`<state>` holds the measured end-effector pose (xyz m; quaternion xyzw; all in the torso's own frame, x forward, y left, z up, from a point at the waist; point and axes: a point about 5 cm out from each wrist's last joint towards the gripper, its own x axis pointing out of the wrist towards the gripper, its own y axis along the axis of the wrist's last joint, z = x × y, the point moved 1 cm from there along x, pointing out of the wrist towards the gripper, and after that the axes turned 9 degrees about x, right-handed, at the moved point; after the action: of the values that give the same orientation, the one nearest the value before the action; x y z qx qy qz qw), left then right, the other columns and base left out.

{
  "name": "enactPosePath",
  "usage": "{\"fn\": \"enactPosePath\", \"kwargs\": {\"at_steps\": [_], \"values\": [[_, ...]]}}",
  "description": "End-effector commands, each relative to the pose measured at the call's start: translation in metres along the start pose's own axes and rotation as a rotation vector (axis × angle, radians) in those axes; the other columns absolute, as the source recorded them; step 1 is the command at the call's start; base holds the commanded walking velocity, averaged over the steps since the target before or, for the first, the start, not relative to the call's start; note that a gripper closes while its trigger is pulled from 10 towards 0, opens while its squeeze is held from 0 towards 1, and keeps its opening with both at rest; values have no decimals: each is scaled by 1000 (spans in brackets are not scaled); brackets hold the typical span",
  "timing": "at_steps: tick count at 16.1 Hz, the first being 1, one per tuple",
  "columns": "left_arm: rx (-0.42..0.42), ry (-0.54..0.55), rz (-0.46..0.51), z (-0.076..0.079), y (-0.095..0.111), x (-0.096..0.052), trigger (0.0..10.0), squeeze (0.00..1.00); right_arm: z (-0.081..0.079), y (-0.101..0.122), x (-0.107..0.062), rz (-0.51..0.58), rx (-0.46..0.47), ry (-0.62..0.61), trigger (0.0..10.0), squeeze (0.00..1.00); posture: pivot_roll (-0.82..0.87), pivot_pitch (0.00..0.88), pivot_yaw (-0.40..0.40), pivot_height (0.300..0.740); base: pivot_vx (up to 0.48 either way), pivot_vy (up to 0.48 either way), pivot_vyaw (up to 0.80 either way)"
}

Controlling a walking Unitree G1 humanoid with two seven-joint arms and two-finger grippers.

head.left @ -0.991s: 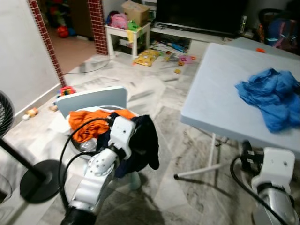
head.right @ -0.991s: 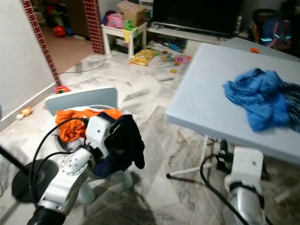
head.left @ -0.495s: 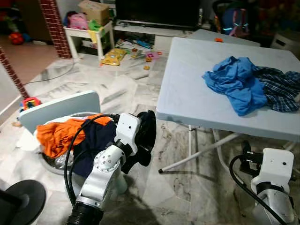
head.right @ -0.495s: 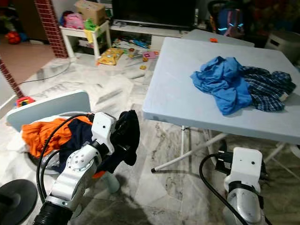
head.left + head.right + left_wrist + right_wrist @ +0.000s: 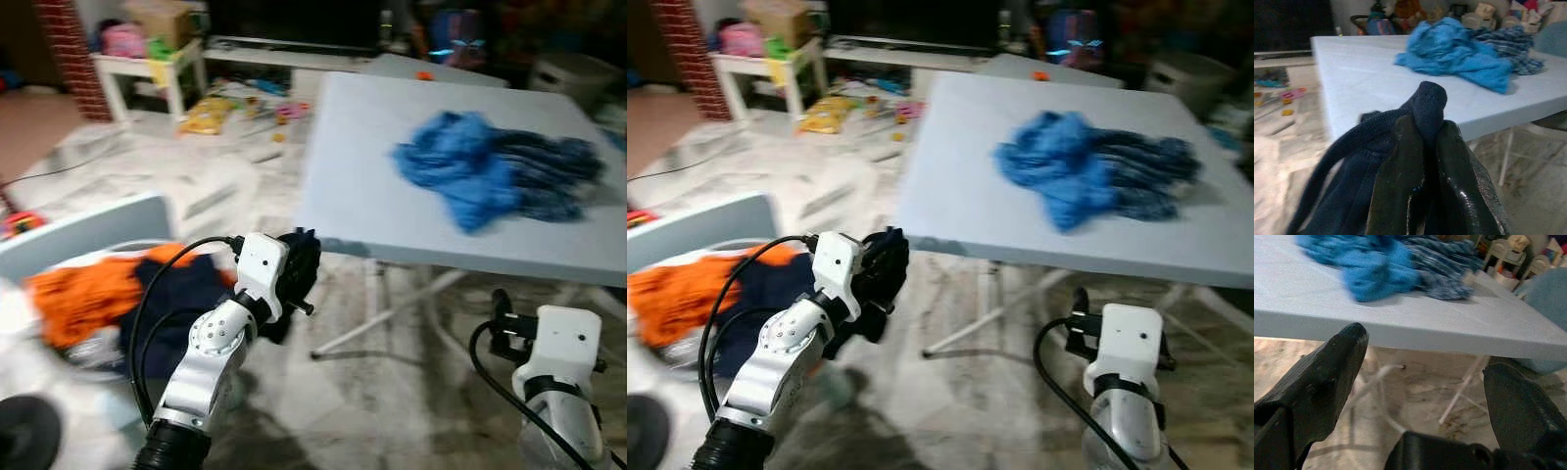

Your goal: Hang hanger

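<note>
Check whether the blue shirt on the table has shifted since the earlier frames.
No. The blue shirt lies bunched against the checked garment on the grey table, as half a second ago. The camera turned; the whole picture shifted.

Cluttered living room around a folding table

A pale blue folding table [image 5: 372, 196] stands on a marble floor [image 5: 392, 392], with a crumpled blue shirt [image 5: 451, 171] lying on top, touching a dark checked garment [image 5: 549, 171] beside it. Near the table's far edge sits a small orange thing [image 5: 423, 74]. Low on the left, an orange cloth [image 5: 88, 294] is heaped in front of a pale blue board [image 5: 78, 230]. Further back, a small white table [image 5: 147, 69] carries a cardboard box [image 5: 157, 18] and a pink bag [image 5: 122, 39], with toys [image 5: 211, 116] scattered on the floor nearby, a red brick pillar [image 5: 64, 44] at the left, and a dark TV [image 5: 294, 20] behind.
</note>
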<state>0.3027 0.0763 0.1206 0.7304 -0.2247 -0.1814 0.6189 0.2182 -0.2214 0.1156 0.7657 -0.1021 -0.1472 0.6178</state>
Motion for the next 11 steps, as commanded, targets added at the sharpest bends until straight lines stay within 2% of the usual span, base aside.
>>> {"fn": "enactPosePath", "kwargs": {"at_steps": [1, 7, 9, 11], "values": [[5, -45, 41, 9, 11, 6, 10000, 0, 6, 0, -1, -7, -10, -21, 10000, 0, 7, 0, -56, 740, 0, -472, -800], [4, -59, 42, 12, 11, 7, 10000, 0, 6, -1, 0, -10, -10, -13, 10000, 0, 6, 0, -59, 740, 0, -432, -748], [-17, -40, 26, 10, 9, 9, 10000, 0, 5, -1, 0, -10, -10, -8, 10000, 0, 6, 0, -60, 740, 0, 0, 0], [-35, -37, 23, 9, 9, 10, 10000, 0, 5, -1, 0, -10, -11, -6, 10000, 0, 4, 0, -61, 740, 0, 321, 0]]}}
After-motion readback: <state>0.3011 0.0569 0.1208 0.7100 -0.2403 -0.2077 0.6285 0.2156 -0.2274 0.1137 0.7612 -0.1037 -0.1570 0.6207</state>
